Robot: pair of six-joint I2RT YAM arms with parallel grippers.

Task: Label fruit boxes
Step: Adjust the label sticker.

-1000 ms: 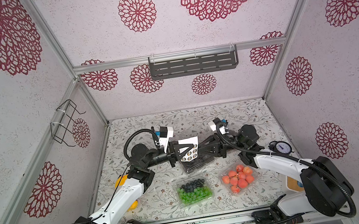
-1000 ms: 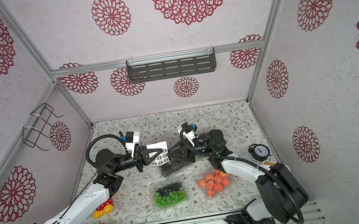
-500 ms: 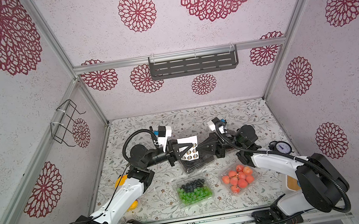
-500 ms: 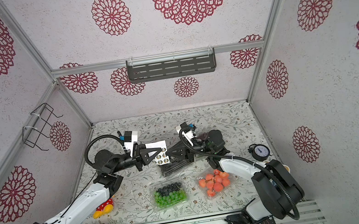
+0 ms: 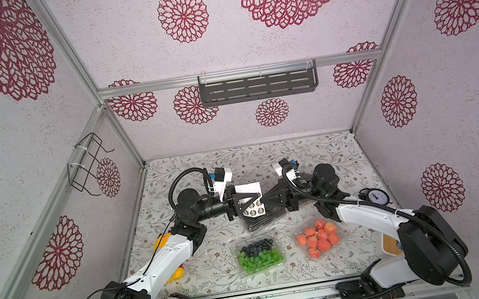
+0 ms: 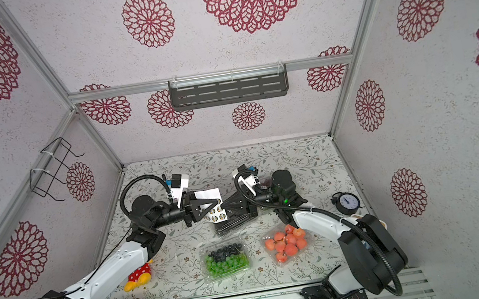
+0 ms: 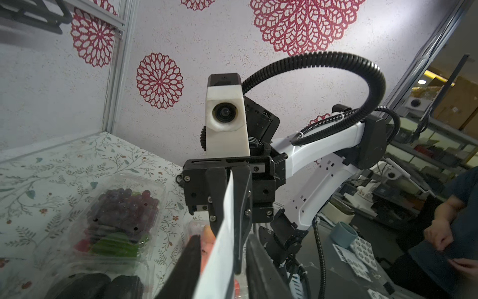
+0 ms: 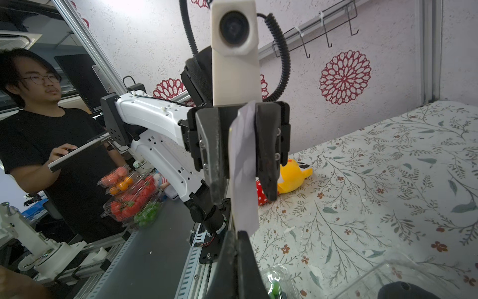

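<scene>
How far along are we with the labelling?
Done: nothing visible; no sticker shows on the green-blue box or orange box. In hand: the right gripper pinches the sheet above the black box, with the left gripper open around it. Left, it seems: peeling stickers and labelling all four, purple box included.

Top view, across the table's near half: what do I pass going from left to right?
Yellow stuffed toy → box of green and blue fruit → box of orange-red fruit → round gauge.
</scene>
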